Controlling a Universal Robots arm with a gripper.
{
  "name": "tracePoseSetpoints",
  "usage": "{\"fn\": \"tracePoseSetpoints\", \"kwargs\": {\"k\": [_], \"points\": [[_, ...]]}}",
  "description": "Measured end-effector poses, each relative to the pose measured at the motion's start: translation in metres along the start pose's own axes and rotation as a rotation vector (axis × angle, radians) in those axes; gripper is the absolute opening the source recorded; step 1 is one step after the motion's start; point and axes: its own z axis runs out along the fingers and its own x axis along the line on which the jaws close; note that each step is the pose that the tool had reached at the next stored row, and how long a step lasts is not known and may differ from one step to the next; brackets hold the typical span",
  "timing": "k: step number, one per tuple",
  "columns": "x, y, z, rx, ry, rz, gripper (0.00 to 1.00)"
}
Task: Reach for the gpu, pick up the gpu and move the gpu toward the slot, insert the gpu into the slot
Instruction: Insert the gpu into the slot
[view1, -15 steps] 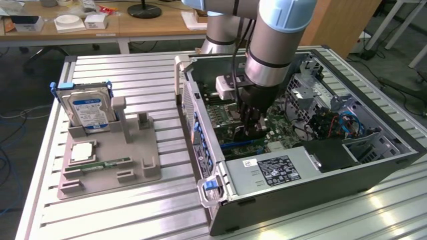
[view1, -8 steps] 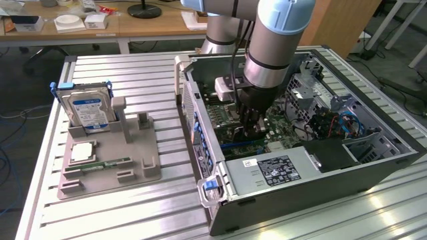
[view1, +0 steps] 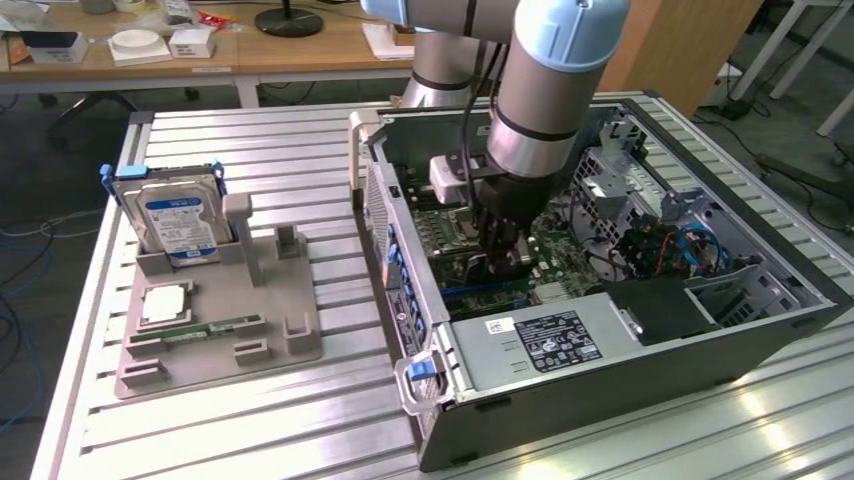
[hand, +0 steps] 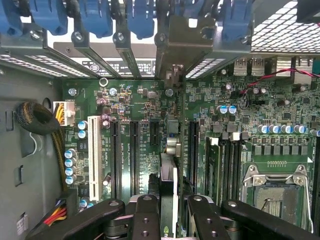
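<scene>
Pinching the thin, flat gpu (hand: 168, 172) edge-on: black jointed claw (hand: 169, 202).

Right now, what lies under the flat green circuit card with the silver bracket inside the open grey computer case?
Under the green circuit card lies the green motherboard, with long black slots beside it. What lies directly beneath is covered by the card.

The bench (view1: 254, 150) is ribbed bare aluminium with a satin sheen. The case (view1: 627, 370) is matt dark grey sheet metal. The motherboard (hand: 280, 105) is glossy green laminate. The gpu (hand: 168, 175) carries a dull silver metal bracket. The claw (hand: 171, 202) links are matt black.
</scene>
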Motion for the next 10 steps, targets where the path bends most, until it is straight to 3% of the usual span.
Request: {"fn": "tracePoseSetpoints", "kwargs": {"k": [10], "points": [[0.0000, 0.0000, 0.0006, 0.0000, -0.0001, 0.000, 0.26]]}}
